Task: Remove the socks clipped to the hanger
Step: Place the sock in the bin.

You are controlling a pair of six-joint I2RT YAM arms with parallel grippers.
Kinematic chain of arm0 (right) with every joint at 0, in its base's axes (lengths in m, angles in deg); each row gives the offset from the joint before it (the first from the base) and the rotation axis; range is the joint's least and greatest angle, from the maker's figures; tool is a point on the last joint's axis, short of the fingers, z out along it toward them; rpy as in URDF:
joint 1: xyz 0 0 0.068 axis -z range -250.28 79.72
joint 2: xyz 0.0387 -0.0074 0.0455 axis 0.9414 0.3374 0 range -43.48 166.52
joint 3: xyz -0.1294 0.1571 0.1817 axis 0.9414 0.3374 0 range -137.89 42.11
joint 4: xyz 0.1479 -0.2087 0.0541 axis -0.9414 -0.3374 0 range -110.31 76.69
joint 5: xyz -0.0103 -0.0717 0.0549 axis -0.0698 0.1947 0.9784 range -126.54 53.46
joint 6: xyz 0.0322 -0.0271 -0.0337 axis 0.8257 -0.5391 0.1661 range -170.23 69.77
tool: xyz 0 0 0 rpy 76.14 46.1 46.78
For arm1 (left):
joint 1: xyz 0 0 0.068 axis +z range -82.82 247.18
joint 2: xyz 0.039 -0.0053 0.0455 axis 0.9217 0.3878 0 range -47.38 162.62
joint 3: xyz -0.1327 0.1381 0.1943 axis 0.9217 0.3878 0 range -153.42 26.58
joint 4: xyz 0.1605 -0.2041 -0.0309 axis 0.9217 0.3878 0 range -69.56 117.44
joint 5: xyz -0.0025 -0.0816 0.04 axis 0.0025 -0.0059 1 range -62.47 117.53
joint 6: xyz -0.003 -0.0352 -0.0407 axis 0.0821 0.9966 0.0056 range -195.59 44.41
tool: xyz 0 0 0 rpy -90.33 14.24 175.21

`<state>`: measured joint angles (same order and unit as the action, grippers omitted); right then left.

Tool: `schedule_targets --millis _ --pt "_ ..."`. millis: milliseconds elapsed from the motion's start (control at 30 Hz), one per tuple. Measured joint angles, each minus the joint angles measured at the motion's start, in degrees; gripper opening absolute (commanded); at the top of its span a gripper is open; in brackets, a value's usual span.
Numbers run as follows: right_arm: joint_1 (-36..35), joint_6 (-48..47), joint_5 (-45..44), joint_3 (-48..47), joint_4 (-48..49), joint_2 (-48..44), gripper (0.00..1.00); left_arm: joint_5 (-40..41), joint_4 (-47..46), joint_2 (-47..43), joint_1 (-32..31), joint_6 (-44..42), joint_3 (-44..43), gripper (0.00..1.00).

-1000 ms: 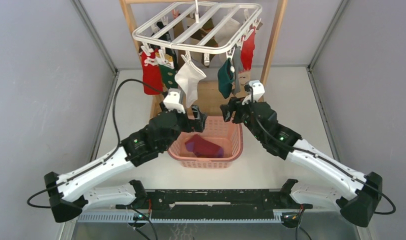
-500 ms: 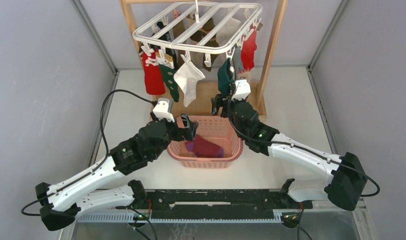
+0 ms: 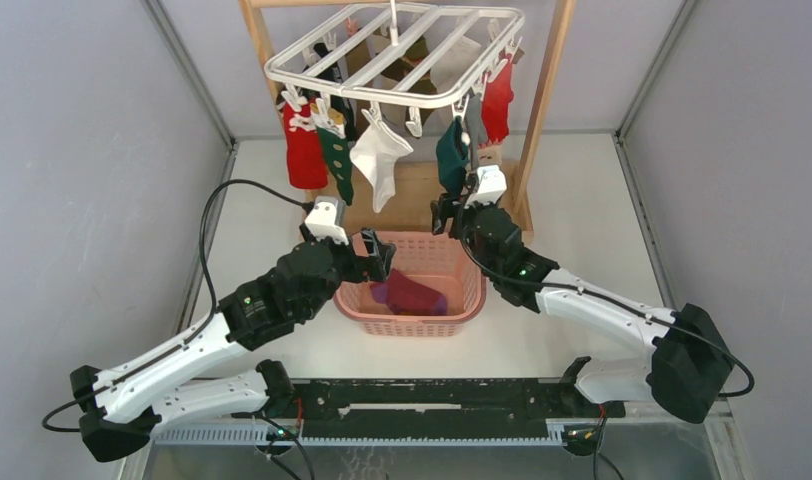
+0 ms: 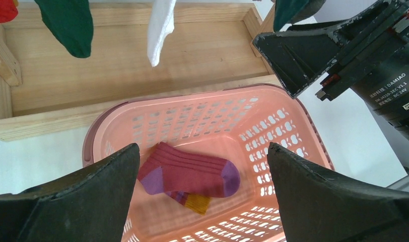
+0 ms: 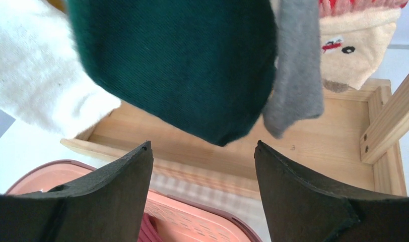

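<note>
Plainly, only the left wrist view, upper right, shows a motor (image 4: 386, 88) marked "DAMIAO"; left end effector (image 4: 202, 151) and right end effector (image 5: 202, 146) gape empty.

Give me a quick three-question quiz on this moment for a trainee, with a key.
1. True or false: the pink basket is empty.
2. Which sock hangs directly in front of the right gripper? A) red B) dark green C) orange
3. Is the left gripper holding anything?

Key:
1. False: a maroon sock lies in it.
2. B: the dark green sock.
3. No: its jaws stand open and empty above the pink basket.
</note>
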<state>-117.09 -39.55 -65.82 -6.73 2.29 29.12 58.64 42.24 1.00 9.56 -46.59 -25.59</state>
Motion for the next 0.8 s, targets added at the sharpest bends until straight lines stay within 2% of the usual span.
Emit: schedule_targets --millis 400,633,800 --pt "5.1 0.9 9.2 7.3 1.3 -8.9 0.80 0.0 0.0 2.1 0.0 0.0 0.0 1.00" --pt "5.2 0.7 14.9 7.3 3.7 -8.9 0.79 0.0 -0.1 2.8 0.0 0.0 0.0 1.00" --pt "5.3 0.9 15.1 7.3 4.3 -8.7 0.77 0.0 -0.1 2.7 0.0 0.0 0.0 1.00"
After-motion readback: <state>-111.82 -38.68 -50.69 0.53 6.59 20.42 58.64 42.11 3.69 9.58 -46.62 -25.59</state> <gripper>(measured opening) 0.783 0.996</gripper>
